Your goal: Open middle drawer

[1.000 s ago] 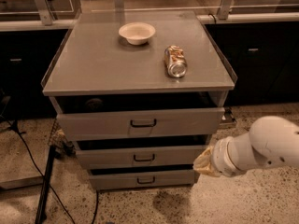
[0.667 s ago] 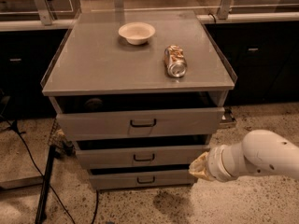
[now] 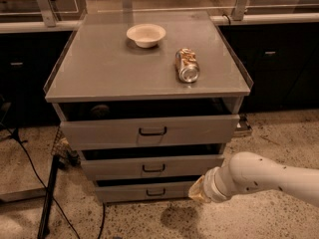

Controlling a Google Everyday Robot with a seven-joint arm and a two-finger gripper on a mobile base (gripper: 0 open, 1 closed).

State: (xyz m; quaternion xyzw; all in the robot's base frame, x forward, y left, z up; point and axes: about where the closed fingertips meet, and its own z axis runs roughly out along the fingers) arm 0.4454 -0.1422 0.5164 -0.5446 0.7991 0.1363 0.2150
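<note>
The middle drawer is the grey front panel between the two other drawers of the grey cabinet, with a small black loop handle at its centre. It stands out a little from the cabinet, with a dark gap above it. My white arm reaches in from the lower right. My gripper is its tan end, low in front of the right end of the bottom drawer, below and to the right of the middle drawer's handle and apart from it.
A white bowl and a can lying on its side rest on the cabinet top. The top drawer stands slightly out. The bottom drawer is lowest. Black cables and a stand leg lie on the floor at left.
My arm has moved left and a little down, bringing the gripper closer to the lower right of the drawer fronts. The drawers, bowl and can have not moved.
</note>
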